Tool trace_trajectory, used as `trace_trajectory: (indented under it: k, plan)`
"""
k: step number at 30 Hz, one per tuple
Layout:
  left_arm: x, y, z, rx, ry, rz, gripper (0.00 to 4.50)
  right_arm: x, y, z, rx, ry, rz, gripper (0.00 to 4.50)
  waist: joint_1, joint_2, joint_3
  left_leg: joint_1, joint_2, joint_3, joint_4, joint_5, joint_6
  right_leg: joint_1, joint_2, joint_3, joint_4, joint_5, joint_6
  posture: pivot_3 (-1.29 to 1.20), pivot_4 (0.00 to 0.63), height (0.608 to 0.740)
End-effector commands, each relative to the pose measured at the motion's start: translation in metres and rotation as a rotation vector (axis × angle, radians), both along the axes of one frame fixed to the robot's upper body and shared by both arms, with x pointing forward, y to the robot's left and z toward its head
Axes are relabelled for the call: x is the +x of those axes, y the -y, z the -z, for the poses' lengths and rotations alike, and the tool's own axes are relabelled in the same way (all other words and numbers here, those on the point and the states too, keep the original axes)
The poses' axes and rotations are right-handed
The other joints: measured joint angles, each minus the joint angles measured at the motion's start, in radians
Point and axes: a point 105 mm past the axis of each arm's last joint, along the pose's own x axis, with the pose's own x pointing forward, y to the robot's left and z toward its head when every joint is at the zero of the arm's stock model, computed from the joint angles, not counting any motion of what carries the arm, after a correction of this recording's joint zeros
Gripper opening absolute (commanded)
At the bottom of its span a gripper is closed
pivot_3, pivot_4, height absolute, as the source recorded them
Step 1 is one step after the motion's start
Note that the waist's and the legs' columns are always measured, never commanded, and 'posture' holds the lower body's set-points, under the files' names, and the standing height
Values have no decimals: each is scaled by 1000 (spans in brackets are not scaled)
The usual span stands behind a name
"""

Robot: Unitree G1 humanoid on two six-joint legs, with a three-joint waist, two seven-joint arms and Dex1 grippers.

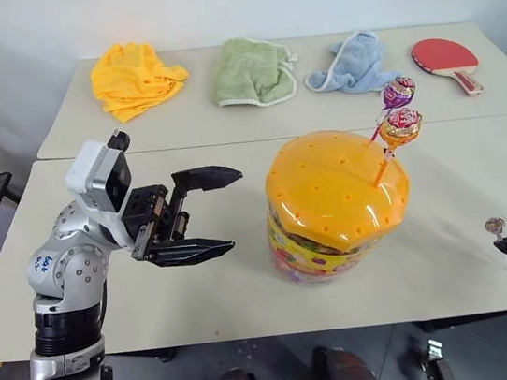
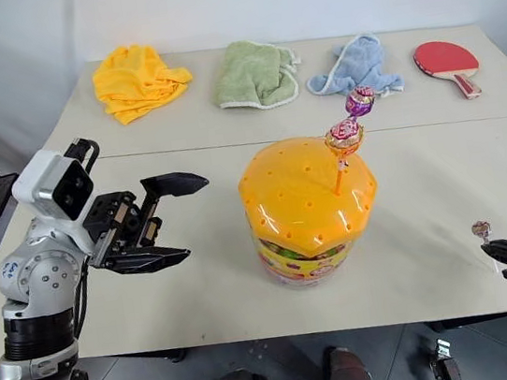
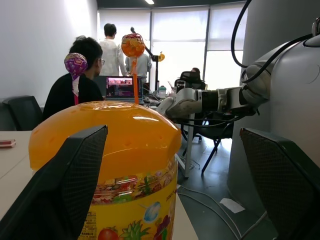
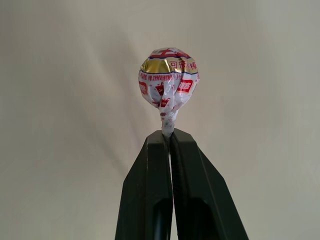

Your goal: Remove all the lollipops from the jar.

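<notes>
Light sweets on thin sticks: pinch the stick, not the wrapped head.

Your left pincer (image 1: 206, 213) gapes wide beside the jar (image 1: 336, 205) on the bench (image 1: 247, 276). Two lollipops, purple (image 1: 398, 91) and orange-red (image 1: 400, 125), stand in its holed lid; expect them light, the sticks bendable, so pull straight up. Your right pincer (image 4: 169, 137) pinches the pinkish-gold lollipop (image 4: 168, 82) just under its head.
</notes>
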Motion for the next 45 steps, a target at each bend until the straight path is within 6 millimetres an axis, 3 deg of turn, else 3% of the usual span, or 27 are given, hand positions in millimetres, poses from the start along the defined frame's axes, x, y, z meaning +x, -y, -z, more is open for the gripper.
trace_trajectory:
  k: [1, 5, 6, 11, 15, 20, 30, 34, 40, 45]
  plan:
    - [-6, 2, -11, -20, 52, 12, 4500, 0, -2, -9, -6, 23, -48, 1282, 0, 0, 0, 0, 0, 0, 0, 0, 0, 0, 0, 0, 0, 0, 0, 0, 150, 740]
    - [-6, 2, -9, -19, 50, 2, 4500, -4, -16, -48, 80, 170, -177, 2618, -1, 1, 0, 0, 0, 0, 0, 0, 0, 0, 0, 0, 0, 0, 0, 0, 150, 740]
    - [-5, 2, -9, -26, 44, -3, 4500, -3, -27, -66, 103, 241, -244, 2907, -1, 1, 0, 0, 0, 0, 0, 0, 0, 0, 0, 0, 0, 0, 0, 0, 150, 740]
    - [1, 0, -14, -76, 1, -21, 4500, -3, -89, -135, 165, 482, -542, 2907, -4, 1, 0, 1, 1, -2, 0, 0, 0, 0, 1, 1, 0, 0, 0, 0, 150, 740]
    - [4, 2, -19, -115, -34, -18, 4500, -12, -136, -167, 301, 572, -723, 2907, 0, 0, 0, 1, 1, -7, 1, 0, 0, 0, 0, 1, 2, 0, 0, 0, 150, 740]
    - [8, 3, -22, -143, -60, -6, 4500, -19, -177, -179, 378, 566, -846, 2907, 3, 0, 0, -3, 0, -9, 5, -1, 0, 0, 0, -1, 4, 0, 1, 0, 150, 740]
    - [10, 10, -18, -160, -77, -6, 4500, -11, -218, -170, 370, 550, -955, 2907, -3, 0, 1, -3, 0, -8, 5, -1, 0, 0, 0, -1, 4, 0, 1, 0, 150, 740]
    - [10, 10, -16, -163, -86, -9, 4500, -7, -221, -171, 386, 558, -961, 2041, 0, 0, 1, -4, -1, -8, 5, -1, 0, 0, 0, -1, 4, 0, 1, 0, 150, 740]
    - [9, 9, -18, -176, -84, -18, 4500, -8, -217, -174, 411, 558, -971, 39, -1, 0, 1, -4, 0, -8, 5, -1, 0, 0, 0, -2, 4, 0, 1, 0, 150, 740]
    - [10, 9, -19, -190, -84, -23, 4500, -10, -210, -189, 459, 618, -959, 13, -1, -1, 1, -4, 0, -8, 5, -1, 0, 0, 0, -2, 4, 0, 1, 0, 150, 740]
